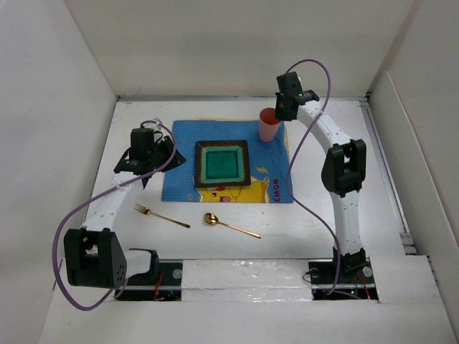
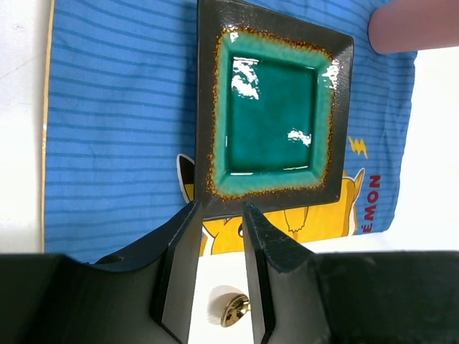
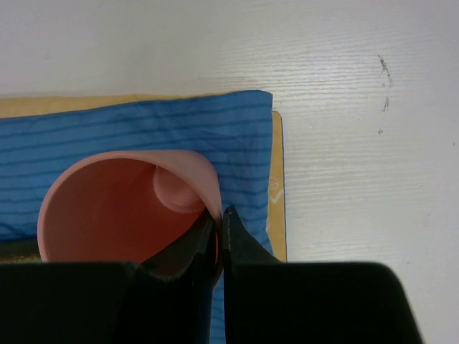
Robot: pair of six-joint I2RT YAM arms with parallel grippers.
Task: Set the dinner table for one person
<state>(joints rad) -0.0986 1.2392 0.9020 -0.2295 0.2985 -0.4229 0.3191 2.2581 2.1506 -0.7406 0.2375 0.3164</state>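
While the right fingers (image 3: pixel 221 217) are closed on the rim of a pink cup (image 3: pixel 122 208), one finger inside the wall and the other outside it, the left fingers (image 2: pixel 220 210) are held a narrow gap apart with nothing gripped between them.

The cup is seen standing upright on a blue striped mat (image 1: pixel 179 179), close to the corner of the mat that lies just beyond the right fingers and to their right. Past that corner only the white counter (image 1: pixel 201 244) is seen from the right wrist.

The counter is spread beneath both pairs of fingers and all around them, and it is bounded by white walls. The mat is laid flat on it, ahead of the left fingers and under the right ones.

A square plate (image 2: pixel 208 107) with a dark rim and a green glazed centre is set on the mat, directly ahead of the left fingers. Its nearest edge is seen just past their tips in the left wrist view. The tips do not touch that edge. The plate and the cup are apart, with the cup at the far right of the plate as seen from the left fingers.

The bowl of a gold spoon (image 2: pixel 233 312) is seen through the gap between the left fingers, lying on the bare counter below them. A gold fork (image 1: pixel 161 216) is laid on the counter beside the spoon, off the mat and apart from both pairs of fingers.
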